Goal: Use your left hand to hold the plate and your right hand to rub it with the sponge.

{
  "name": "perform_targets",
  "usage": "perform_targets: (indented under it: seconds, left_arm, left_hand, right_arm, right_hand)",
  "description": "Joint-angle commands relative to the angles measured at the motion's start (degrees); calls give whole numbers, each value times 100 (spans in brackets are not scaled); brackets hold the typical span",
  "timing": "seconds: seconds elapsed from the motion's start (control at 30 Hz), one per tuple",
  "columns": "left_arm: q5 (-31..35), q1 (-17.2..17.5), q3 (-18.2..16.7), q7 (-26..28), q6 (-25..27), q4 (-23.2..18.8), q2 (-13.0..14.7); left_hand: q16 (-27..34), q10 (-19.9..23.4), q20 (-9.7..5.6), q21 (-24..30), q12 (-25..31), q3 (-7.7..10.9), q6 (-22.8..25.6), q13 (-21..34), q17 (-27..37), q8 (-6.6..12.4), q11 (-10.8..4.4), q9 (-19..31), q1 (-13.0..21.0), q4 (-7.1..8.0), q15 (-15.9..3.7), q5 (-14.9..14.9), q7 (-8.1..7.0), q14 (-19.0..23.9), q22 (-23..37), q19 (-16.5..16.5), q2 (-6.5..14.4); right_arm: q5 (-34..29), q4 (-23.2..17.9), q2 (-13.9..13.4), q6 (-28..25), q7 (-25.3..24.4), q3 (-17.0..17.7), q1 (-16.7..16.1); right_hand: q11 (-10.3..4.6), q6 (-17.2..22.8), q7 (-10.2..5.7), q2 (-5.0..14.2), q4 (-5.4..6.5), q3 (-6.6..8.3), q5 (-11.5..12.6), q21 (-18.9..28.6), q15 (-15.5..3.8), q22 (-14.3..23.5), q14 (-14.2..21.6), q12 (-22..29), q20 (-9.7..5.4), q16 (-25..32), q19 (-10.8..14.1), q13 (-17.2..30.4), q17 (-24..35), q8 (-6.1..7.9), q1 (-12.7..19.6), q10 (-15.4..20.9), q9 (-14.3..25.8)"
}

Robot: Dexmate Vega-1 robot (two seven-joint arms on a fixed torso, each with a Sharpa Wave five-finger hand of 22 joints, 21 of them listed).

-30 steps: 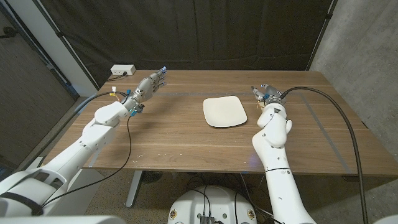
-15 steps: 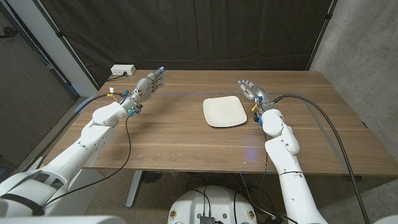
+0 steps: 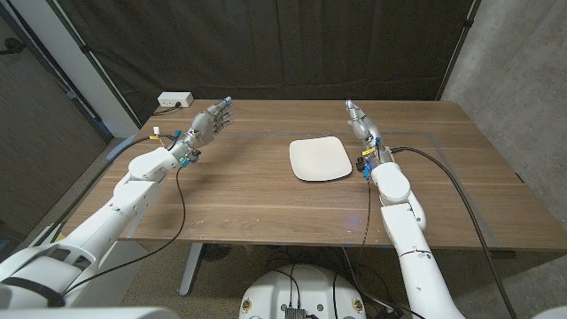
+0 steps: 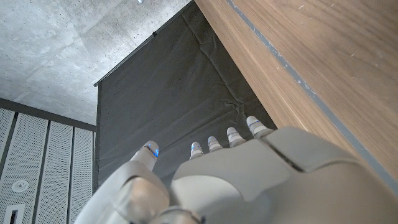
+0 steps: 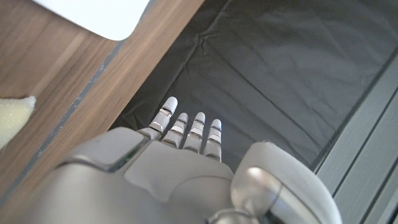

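A cream, rounded-square plate (image 3: pixel 320 159) lies flat on the wooden bench (image 3: pixel 266 199), a little right of the middle in the head view and toward the far half of the top. Neither hand touches it.

The left hand (image 3: pixel 209 123) hangs above the bench's far left part, well apart from the plate, fingers stretched out toward the back edge and holding nothing (the left wrist view shows the fingertips (image 4: pixel 214 144) side by side against the dark curtain (image 4: pixel 180 93), with the bench edge beside them). It is released.

The right hand (image 3: pixel 361 120) is raised just right of the plate's far corner, fingers extended together and pointing away from the robot, nothing in its grasp; it too is released. In the right wrist view the hand (image 5: pixel 180 168) reaches past the bench's edge, with a corner of the plate (image 5: pixel 106 15) nearby and a pale yellow-green cable tag on the wrist showing at the frame's edge, apart from the fingers.

A white power strip (image 3: pixel 174 100) sits at the bench's far left corner.
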Motion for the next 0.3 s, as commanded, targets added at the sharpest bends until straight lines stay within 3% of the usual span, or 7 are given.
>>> perform_targets:
  seconds: [0.03,0.3]
  left_arm:
    - [-23,104,-45,-128,60,6,4]
    - [-11,173,-67,-59,61,-148,-2]
  left_hand:
    - [-6,-55,30,2,54,-37,-33,9,5,39,-14,18,27,4,-47,-17,5,-371,14,-519,31]
    - [-4,-86,23,-7,51,-40,-80,8,2,28,-9,18,27,6,-47,-17,11,-388,14,-549,36]
  right_arm:
    - [826,-228,-3,55,-245,-93,-284]
    - [862,-331,-16,122,-345,-97,-426]
  right_hand:
    - [19,10,25,4,-4,38,11,-38,-226,9,19,19,-174,27,39,-2,-9,25,-76,0,-4]
    - [22,-10,26,-27,-30,54,9,-59,-211,5,28,20,-139,23,38,-3,-45,20,-123,1,-6]
